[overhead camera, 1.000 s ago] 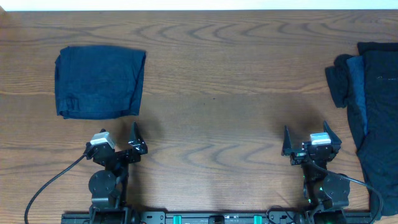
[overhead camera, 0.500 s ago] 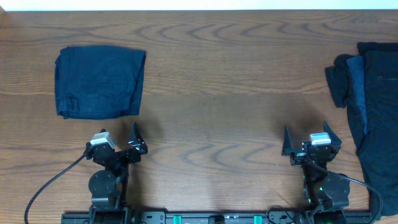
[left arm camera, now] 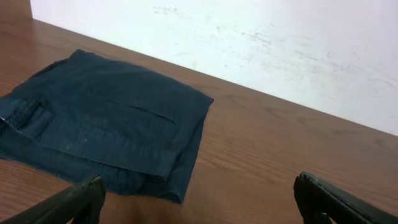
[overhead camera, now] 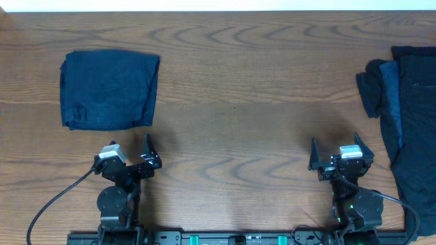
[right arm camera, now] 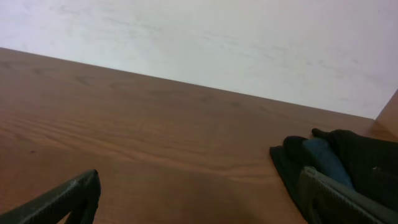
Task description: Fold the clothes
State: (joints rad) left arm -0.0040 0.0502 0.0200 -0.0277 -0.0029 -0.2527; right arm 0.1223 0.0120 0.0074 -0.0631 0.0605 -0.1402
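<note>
Left pincer (overhead camera: 128,154) and right pincer (overhead camera: 335,148) are shown fully open w/ nothing gripped, both held raised at the near edge of the desk (overhead camera: 238,75) and well apart from each other. In each wrist view only two dark fingertips are seen at the bottom corners, w/ nothing held between them, which confirms an empty, wide stance. The clothes are divided into two lots. One navy garment (overhead camera: 109,90) is laid at the far left of the desk as a folded rectangle, approx. square, w/ doubled layers visible along its near edge; it is seen just ahead of the left pincer. It is judged to be finished work, set aside at the left so that the mid-desk wood can serve as the folding area. The unfolded heap (overhead camera: 409,116), navy to black, is piled at the right edge of the desk and partly cut off by the frame; the no. of items cannot be told. It is placed on the right pincer's side, presumably as the supply stack. Est. next step: one garment is to be drawn from the heap and spread flat at centre. Risk: the layers are overlapped, so more than one item may be lifted at once; limp cloth is best pinched at an edge or corner.
</note>
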